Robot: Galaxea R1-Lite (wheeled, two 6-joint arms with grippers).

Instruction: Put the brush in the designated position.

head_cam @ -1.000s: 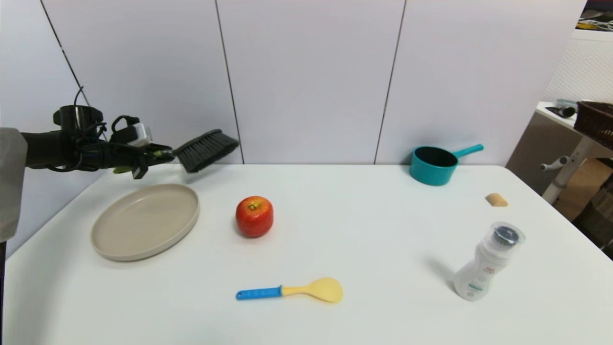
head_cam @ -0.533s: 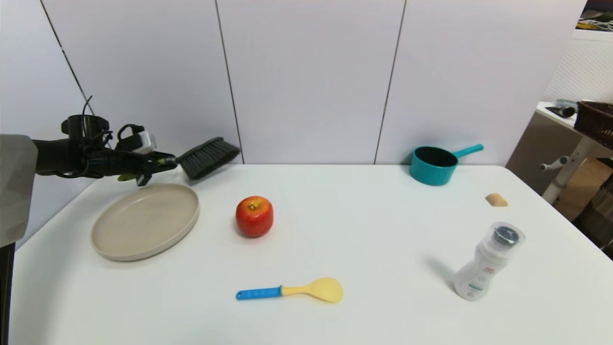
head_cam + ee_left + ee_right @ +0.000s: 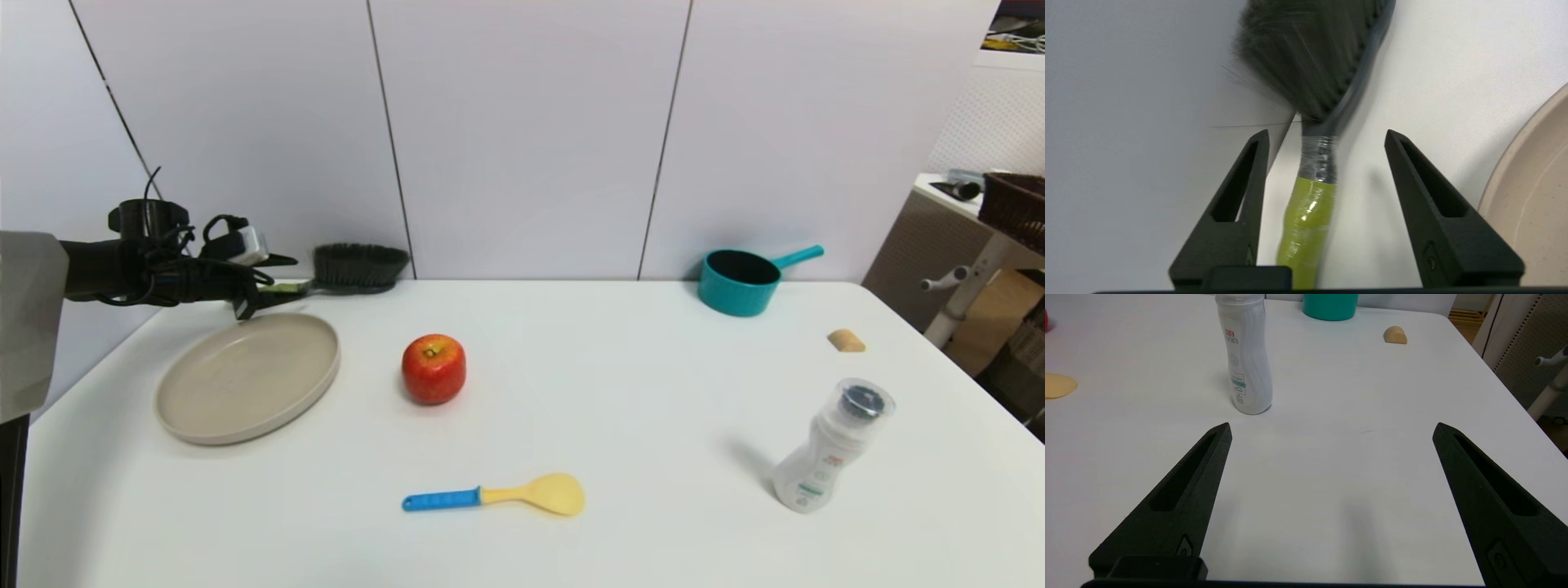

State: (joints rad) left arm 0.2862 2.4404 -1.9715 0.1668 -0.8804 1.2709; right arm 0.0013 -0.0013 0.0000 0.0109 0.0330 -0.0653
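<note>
At the far left corner of the white table [image 3: 620,425], close to the back wall, we see the brush [image 3: 351,268] lying on the tabletop, its dark bristles pointing up and its lime-green handle running back toward our left gripper [image 3: 282,273]. That gripper sits just behind the round beige plate [image 3: 245,377], above the table's rear edge. From the left wrist view, the left gripper [image 3: 1327,136] has its two black fingers [image 3: 1237,192] spread wide, one on each side of the handle, with a clear gap between each finger and the green grip, so we are not gripping anything. The brush [image 3: 1314,192] lies between those fingers, its grey neck leading to the wide bristle head beside the wall, and the rim of the plate [image 3: 1527,196] shows just beside it. The bare patch of table under the brush lies between the plate and the wall.

Elsewhere on the table we see a red apple [image 3: 433,368] near the plate, a blue-and-yellow spoon [image 3: 498,495] toward the front, a teal pot [image 3: 741,280] at the back, a small tan piece [image 3: 846,340] near the right edge, and a white bottle [image 3: 831,447] standing upright at the right.

Our right gripper [image 3: 1331,428] hovers over bare tabletop near the white bottle [image 3: 1245,359], its fingers wide apart and holding nothing.
</note>
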